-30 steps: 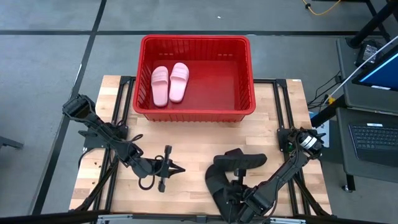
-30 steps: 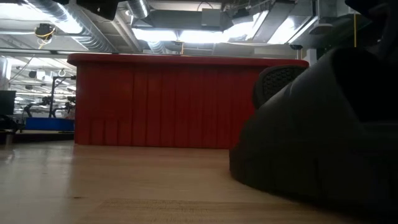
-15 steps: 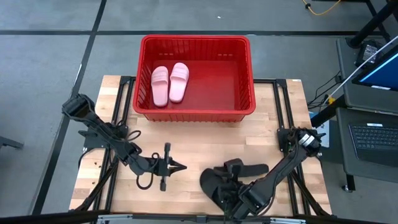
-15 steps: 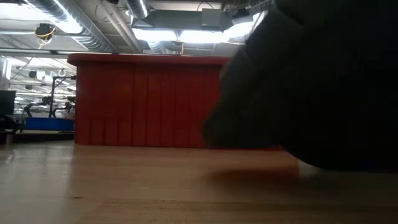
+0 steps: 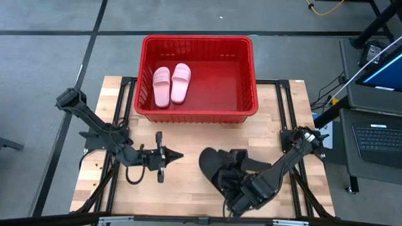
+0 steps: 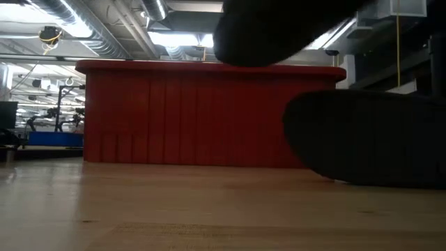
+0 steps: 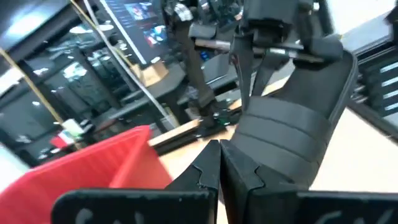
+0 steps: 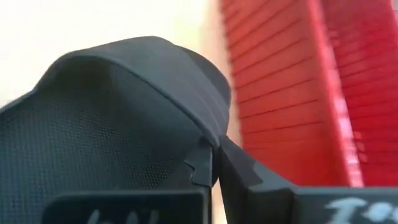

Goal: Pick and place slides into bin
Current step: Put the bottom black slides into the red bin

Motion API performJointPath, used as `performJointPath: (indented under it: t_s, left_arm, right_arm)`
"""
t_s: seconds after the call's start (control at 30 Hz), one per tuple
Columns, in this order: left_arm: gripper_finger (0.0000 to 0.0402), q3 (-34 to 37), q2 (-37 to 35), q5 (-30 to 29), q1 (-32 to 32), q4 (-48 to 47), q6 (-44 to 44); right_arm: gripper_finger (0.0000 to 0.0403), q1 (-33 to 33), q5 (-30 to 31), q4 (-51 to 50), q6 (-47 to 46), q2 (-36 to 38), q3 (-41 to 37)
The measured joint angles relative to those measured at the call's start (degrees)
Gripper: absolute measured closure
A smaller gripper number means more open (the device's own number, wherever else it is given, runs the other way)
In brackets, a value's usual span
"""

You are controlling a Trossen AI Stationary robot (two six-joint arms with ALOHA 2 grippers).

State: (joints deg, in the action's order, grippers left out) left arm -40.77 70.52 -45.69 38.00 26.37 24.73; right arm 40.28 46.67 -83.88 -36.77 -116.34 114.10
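1. High view: right gripper [image 5: 233, 177] is raised over the table's near edge, fingers pinched on the strap edge of a black slide [image 5: 217, 168]; second black slide [image 5: 257, 164] lies just beside it.
2. Left gripper [image 5: 164, 156] waits mid-table, fingers together, holding nothing.
3. Judgement: thin pinch on a floppy strap. Lift slowly, clear the wall before crossing, release low.
4. Bin [image 5: 250, 76]: two pink slides [image 5: 171, 83] side by side at its left; right part bare.

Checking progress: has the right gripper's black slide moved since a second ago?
Yes. The black slide has shifted left and toward the red bin.
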Motion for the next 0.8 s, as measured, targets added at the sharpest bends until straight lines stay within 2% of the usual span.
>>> performJointPath:
  t_s: [0.1,0.23,0.5,0.6,0.8]
  left_arm:
    - [0.0399,0.0,-3.7,-3.3,0.0,-4.3,1.9]
    - [0.0399,0.0,-8.2,-7.2,-0.4,-8.7,1.7]
    - [0.0399,0.0,-14.9,-7.4,-0.3,-9.0,-1.7]
    - [0.0400,0.0,-17.2,-7.4,-0.2,-9.3,-5.3]
    - [0.0399,0.0,-19.9,-7.5,-0.2,-10.3,-8.9]
  right_arm:
    - [0.0389,-2.5,1.1,-5.7,-0.1,0.0,4.0]
    - [0.0389,-6.7,1.7,-6.2,4.5,0.6,8.7]
    - [0.0390,-13.9,1.9,-5.7,9.8,1.5,21.1]
    - [0.0390,-15.4,2.0,-0.6,13.0,4.7,19.1]
    - [0.0390,-17.3,6.2,2.1,13.2,7.1,19.1]
